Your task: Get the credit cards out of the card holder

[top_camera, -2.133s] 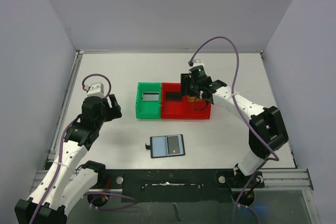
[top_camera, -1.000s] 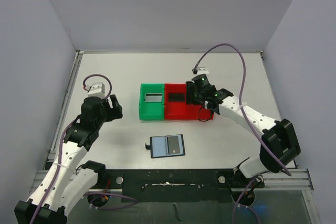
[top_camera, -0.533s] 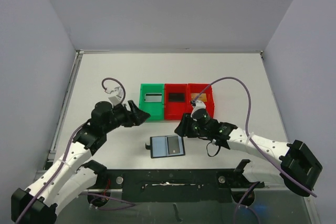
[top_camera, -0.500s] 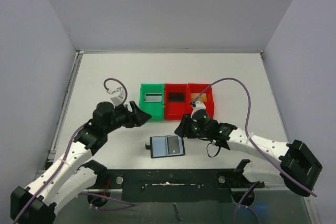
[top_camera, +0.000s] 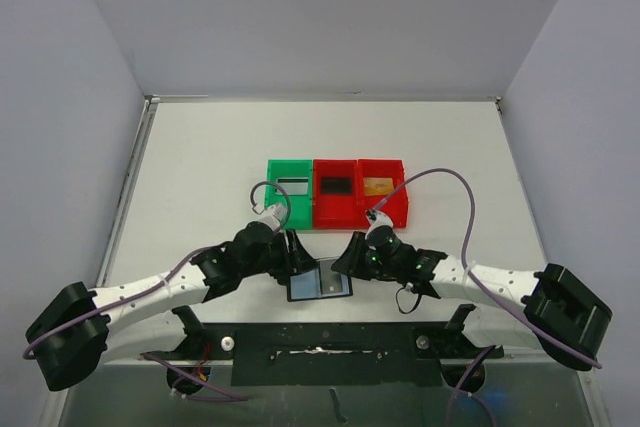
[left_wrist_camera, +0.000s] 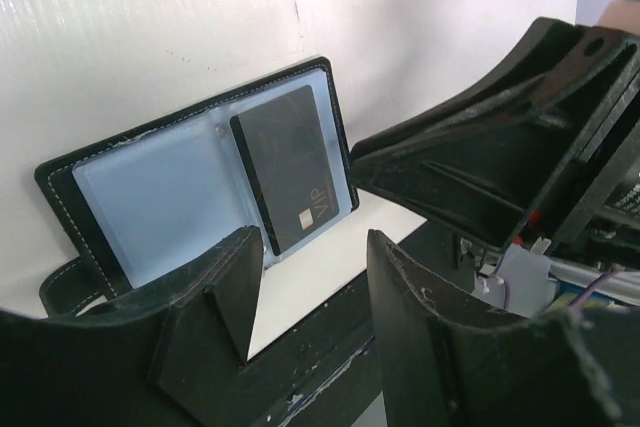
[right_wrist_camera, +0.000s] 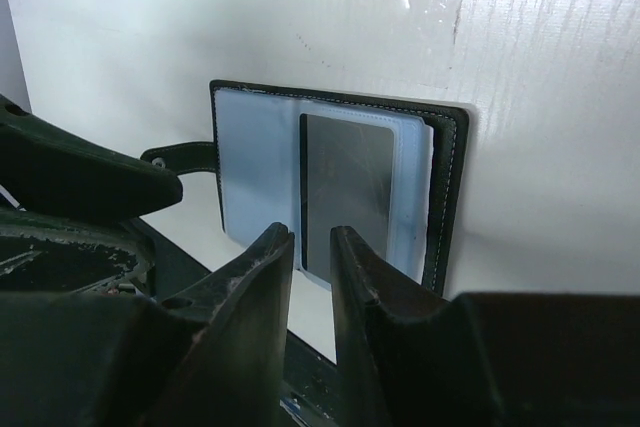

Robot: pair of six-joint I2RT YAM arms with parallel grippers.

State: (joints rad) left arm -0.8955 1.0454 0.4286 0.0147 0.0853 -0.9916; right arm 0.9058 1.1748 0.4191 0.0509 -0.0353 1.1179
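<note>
White table (top_camera: 200,147) between pale lilac walls (top_camera: 300,17). Near the front edge, the card holder (top_camera: 320,282), spread open and flat, a dark card (right_wrist_camera: 348,182) tucked in the pocket on the right arm's side. Close by its left side, the left gripper (left_wrist_camera: 315,257), fingers partly open, gripping nothing. Close by its right side, the right gripper (right_wrist_camera: 312,239), fingers drawn near each other, a slim gap between, pinching nothing. Contact with the holder: cannot tell. Farther back, side by side: green bin (top_camera: 272,209) with a greyish card (top_camera: 291,186), red bin (top_camera: 335,215) with a black card (top_camera: 337,186), second red bin (top_camera: 395,209) with a tan-gold card (top_camera: 377,186).
</note>
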